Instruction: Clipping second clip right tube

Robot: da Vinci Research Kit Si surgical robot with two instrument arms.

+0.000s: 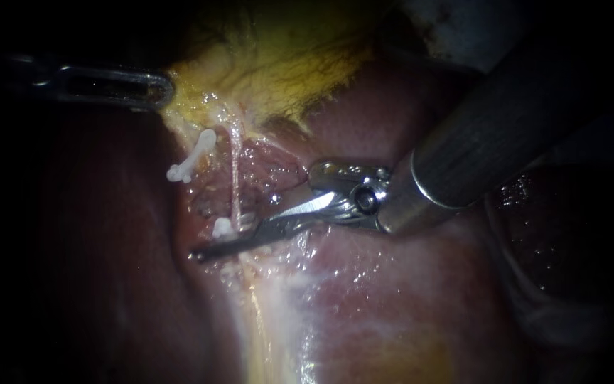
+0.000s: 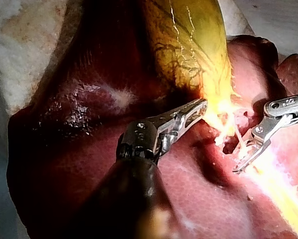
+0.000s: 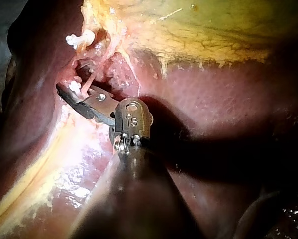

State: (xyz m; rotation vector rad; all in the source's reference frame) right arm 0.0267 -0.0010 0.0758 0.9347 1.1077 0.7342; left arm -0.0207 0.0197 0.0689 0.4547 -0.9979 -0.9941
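- Endoscope view is showing the right instrument (image 1: 211, 249) reaching in from the upper right, with its jaws lying nearly together and clamping a white clip (image 1: 222, 227) from two sides.
- The clip is sitting on the right tube (image 1: 236, 174), a thin pale strand running from the gallbladder (image 1: 286, 64) down to the jaws.
- A separate clip (image 1: 193, 160) is lying up and to the left of that tube, apart from both instruments.
- The left instrument (image 1: 163, 89) is entering from the left, with its jaws gripping the pale edge of the gallbladder.
- Left wrist view is showing that yellow tissue pinched at the jaw tips.
- The liver (image 1: 406, 299) is lying under and around the site.
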